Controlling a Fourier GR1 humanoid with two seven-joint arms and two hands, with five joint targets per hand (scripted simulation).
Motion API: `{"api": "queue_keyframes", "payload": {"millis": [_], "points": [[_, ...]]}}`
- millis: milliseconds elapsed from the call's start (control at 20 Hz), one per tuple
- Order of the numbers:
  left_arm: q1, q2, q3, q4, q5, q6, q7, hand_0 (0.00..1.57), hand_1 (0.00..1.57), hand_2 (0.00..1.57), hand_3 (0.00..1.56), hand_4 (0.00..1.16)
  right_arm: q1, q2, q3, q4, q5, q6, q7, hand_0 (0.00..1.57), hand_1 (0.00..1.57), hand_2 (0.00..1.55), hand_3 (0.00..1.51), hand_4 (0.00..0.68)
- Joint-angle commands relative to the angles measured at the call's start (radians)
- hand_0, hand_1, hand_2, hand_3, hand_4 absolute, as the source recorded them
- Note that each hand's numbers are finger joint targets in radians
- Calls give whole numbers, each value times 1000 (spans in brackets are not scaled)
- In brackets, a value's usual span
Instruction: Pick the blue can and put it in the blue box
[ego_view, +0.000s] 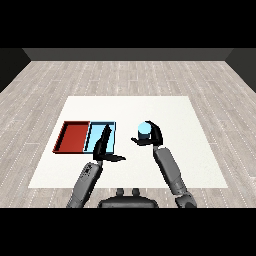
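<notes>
A: Where was the can (144, 131)?

B: Right of the blue tray (94, 131), apart from it, in the right hand (152, 136). Fingers and thumb curled round it. Whether it had left the table (190, 150), I couldn't tell.

A: And the left hand (104, 146)?

B: It held nothing. Fingers straight, reaching over the blue tray's near edge, thumb stuck out sideways.

A: How should the carry go?

B: I'd judge: raise the can above the rim, keep it upright, swing left, and move the left hand out first.

A: Anything hidden?

B: The left fingers covered part of the tray floor. The red tray (72, 136) beside it showed clearly. The can's lower half sat behind the fingers.
</notes>
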Motion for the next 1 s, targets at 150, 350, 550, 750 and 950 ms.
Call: {"api": "queue_keyframes", "payload": {"millis": [150,350,550,750,950], "points": [[-39,0,-37,84,-4,4,-54,0,0,0,0,0,-25,11,94,-56,-46,-65,36,1441,1441,1467,1386,561],[-96,0,-91,174,49,61,-51,0,0,0,0,0,22,12,177,-79,-70,-108,12,1450,1450,1464,1374,550],[-109,0,-111,169,54,99,-53,0,0,0,0,0,-18,12,152,-54,-65,-90,26,1437,1437,1459,1360,553],[-170,0,-204,263,139,183,-69,0,0,0,0,0,-61,12,129,-54,-86,-50,63,1423,1423,1460,1374,560],[-210,0,-186,290,169,163,-67,0,0,0,0,0,-34,12,196,-116,-96,-102,83,1447,1447,1467,1371,553]]}}
